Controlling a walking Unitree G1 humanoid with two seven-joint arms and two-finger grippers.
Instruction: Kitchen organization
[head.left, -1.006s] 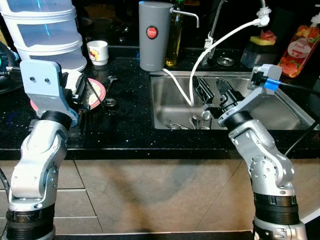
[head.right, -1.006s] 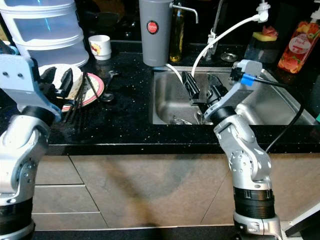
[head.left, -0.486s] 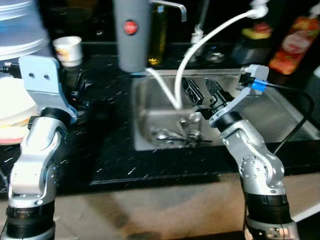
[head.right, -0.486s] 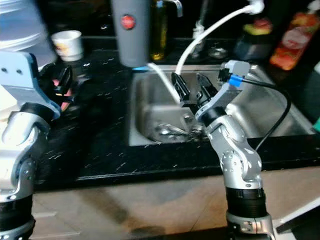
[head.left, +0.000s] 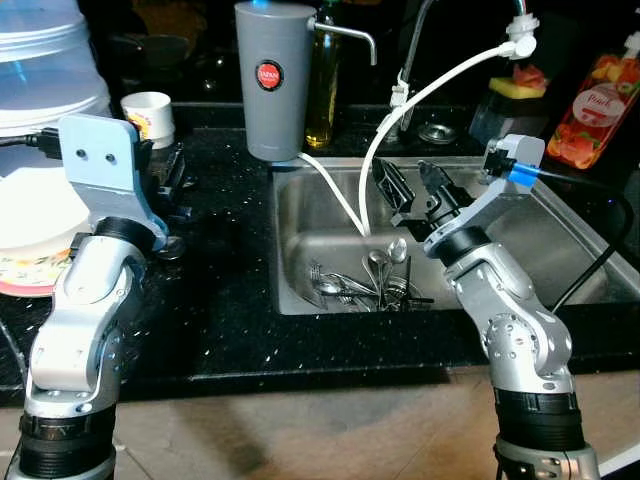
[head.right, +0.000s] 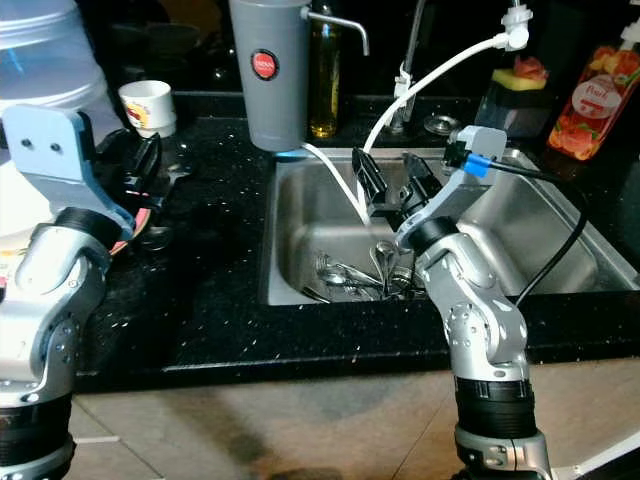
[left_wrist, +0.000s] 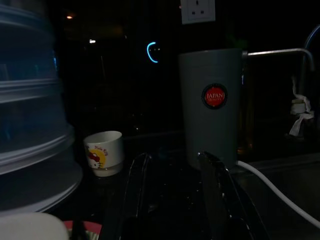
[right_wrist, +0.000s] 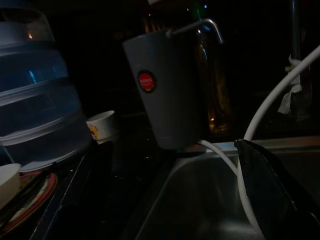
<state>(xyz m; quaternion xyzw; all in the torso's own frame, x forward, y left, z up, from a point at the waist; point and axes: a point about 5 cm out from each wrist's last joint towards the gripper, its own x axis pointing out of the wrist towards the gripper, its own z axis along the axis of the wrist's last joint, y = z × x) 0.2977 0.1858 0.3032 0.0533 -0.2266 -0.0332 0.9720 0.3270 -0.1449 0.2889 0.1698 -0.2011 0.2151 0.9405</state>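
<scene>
Right gripper (head.left: 415, 185): jaws spread wide and empty, poised over the stainless steel sink basin (head.left: 545, 235), above the cutlery; judged to be on standby.
Left gripper (head.right: 140, 170): jaws part open, holding nothing, hovering low over the black speckled stone surface (head.left: 225, 300) left of the sink, near the plates; judged to be on standby.
Task item: pile of metal spoons and forks (head.left: 365, 280) lying loose on the basin floor at its front left, directly below the right gripper.
Obstruction: white flexible hose (head.left: 440, 80) curves from the tap area down into the basin, passing just beside the right gripper; it could snag a descending finger.
Surface items: tall grey cylindrical dispenser with red round label (head.left: 272, 80) at the sink's rear left corner; small white printed cup (head.left: 148, 115) further left; stacked translucent plastic containers (head.left: 45, 55) at far left; white plate (head.left: 30, 225) below them.
Rear right: red-labelled pump bottle (head.left: 598, 100) standing beside a yellow sponge in a dark holder (head.left: 512, 100).
</scene>
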